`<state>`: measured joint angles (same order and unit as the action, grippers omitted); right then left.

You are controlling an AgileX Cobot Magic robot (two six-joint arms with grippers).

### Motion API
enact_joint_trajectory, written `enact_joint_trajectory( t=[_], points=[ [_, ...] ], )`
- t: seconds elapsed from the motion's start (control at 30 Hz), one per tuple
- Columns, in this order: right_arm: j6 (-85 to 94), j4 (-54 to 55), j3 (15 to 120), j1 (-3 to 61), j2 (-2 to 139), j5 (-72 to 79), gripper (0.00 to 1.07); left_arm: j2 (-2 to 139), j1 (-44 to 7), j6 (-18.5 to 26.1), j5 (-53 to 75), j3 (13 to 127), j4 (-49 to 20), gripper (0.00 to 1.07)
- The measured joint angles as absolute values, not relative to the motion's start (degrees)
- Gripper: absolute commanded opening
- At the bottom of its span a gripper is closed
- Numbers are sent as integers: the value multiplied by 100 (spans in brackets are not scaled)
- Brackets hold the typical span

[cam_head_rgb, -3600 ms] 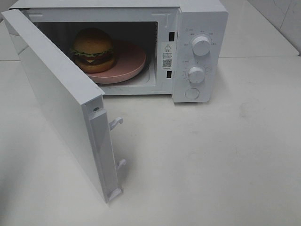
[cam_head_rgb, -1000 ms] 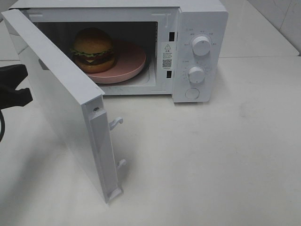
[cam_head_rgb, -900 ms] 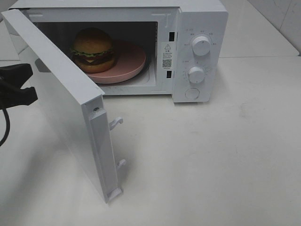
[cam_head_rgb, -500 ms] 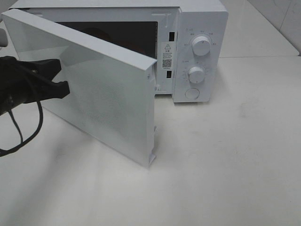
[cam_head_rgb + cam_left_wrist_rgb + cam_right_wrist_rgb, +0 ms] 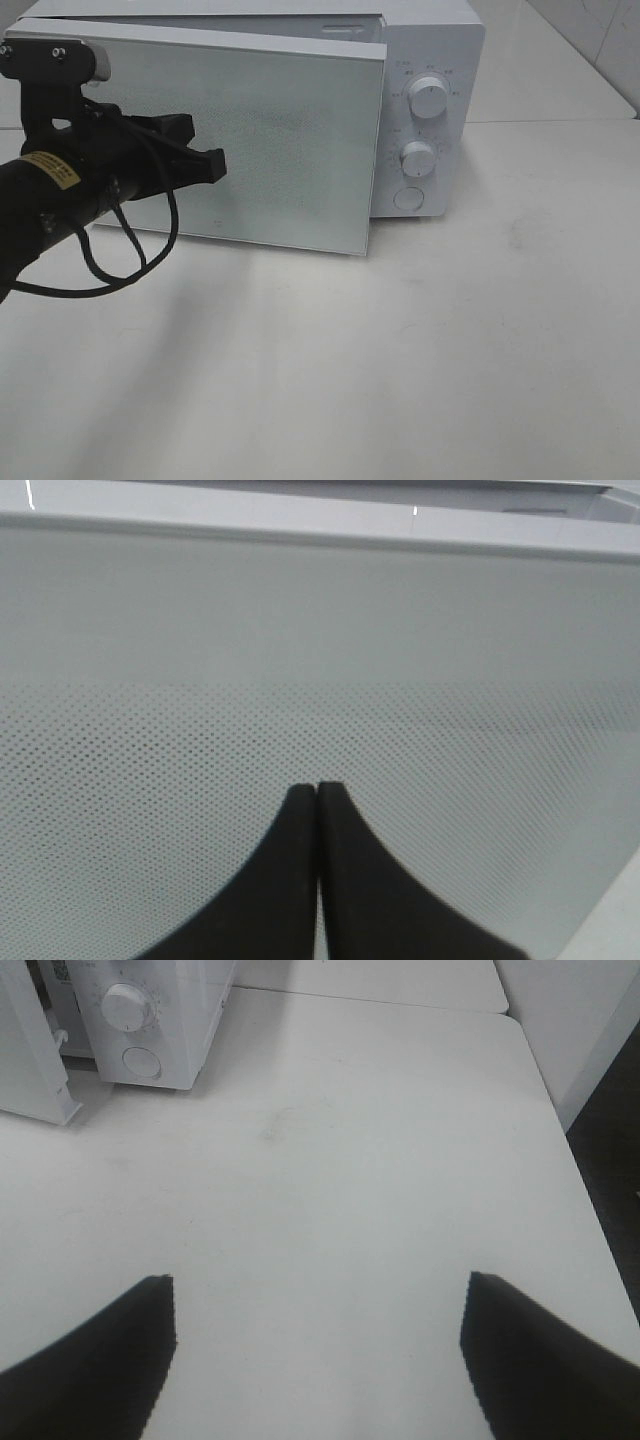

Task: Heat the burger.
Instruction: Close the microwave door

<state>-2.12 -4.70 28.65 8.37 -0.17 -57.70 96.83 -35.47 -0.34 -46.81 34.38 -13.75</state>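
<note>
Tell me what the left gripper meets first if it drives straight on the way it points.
The microwave door: its dotted panel lies directly ahead of the left gripper, perhaps touching it; depth is unclear.

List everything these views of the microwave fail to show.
- The burger: hidden in every view behind the microwave door, which is swung almost shut.
- Markings around the upper knob and lower knob: too small to read.
- Right gripper: outside the exterior high view; only its fingertips show in the right wrist view.
</note>
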Motion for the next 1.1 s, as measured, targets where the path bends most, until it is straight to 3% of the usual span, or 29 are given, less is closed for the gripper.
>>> enact_joint_trajectory(
  t=[1.1],
  points=[
    [-212,-464,2865,837,-17,-5770,76,10869,-4022,63,-3759,5500,-1960,0]
  ],
)
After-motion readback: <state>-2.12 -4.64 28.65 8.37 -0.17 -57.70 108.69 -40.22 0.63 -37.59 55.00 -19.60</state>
